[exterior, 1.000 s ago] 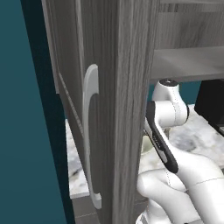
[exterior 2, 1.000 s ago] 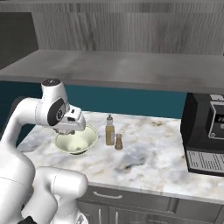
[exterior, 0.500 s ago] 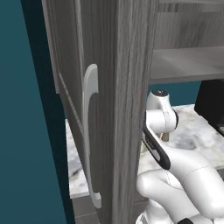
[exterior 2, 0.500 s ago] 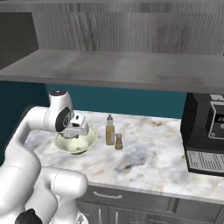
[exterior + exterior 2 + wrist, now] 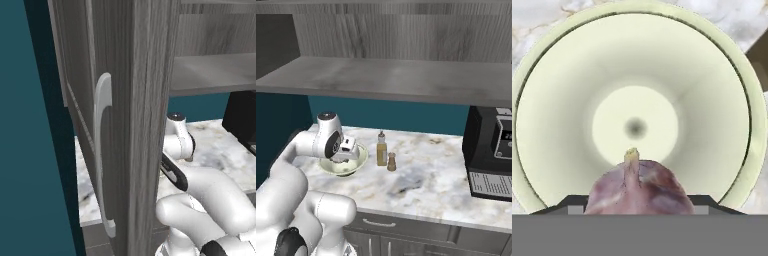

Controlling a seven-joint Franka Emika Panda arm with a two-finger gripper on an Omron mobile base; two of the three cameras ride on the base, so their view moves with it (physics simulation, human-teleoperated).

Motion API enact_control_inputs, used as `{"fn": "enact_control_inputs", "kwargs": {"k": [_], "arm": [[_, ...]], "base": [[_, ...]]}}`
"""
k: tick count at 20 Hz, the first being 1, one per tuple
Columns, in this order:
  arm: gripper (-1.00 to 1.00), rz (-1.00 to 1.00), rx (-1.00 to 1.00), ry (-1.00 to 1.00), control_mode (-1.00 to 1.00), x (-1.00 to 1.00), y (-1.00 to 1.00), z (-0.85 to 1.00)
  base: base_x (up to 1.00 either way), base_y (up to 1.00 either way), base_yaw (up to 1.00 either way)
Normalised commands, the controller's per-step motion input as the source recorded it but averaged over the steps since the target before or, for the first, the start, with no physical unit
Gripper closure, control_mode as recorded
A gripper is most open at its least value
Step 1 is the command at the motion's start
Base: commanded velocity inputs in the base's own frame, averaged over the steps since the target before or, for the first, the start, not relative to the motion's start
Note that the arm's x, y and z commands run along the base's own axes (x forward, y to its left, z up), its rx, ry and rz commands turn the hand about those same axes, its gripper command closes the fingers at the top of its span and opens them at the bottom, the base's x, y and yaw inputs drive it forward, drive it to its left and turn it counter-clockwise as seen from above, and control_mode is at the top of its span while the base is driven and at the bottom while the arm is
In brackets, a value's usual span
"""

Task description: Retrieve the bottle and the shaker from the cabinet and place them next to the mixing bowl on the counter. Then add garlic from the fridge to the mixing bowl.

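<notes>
so my end effector [image 5: 348,150] is clamped on a garlic bulb [image 5: 638,187], purple-ish skin, stem tip pointing away from the hand, and it's hanging right over the mixing bowl [image 5: 572,75]. hand view looks straight down into the bowl's pale inside. the bowl sits on the marble counter [image 5: 421,175], with the bottle [image 5: 381,149] just beside it and the little shaker [image 5: 391,161] right next to the bottle. coffee machine [image 5: 490,150] is well off to the side, cabinet [image 5: 130,100] door with its white handle [image 5: 102,150] standing open
</notes>
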Motion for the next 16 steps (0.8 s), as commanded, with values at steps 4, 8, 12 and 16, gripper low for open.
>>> {"fn": "enact_control_inputs", "kwargs": {"k": [4,8,12,16], "arm": [[1.0,0.0,0.0,0.0,-1.0,0.31,0.04,-0.33],[1.0,0.01,0.0,0.0,-1.0,0.2,0.02,-0.41],[1.0,0.0,0.0,0.0,-1.0,0.21,0.02,-0.28],[1.0,0.0,0.0,0.05,-1.0,0.15,0.05,-0.13]], "base": [[0.0,0.0,0.0],[0.0,0.0,0.0],[0.0,0.0,0.0],[0.0,0.0,0.0]]}}
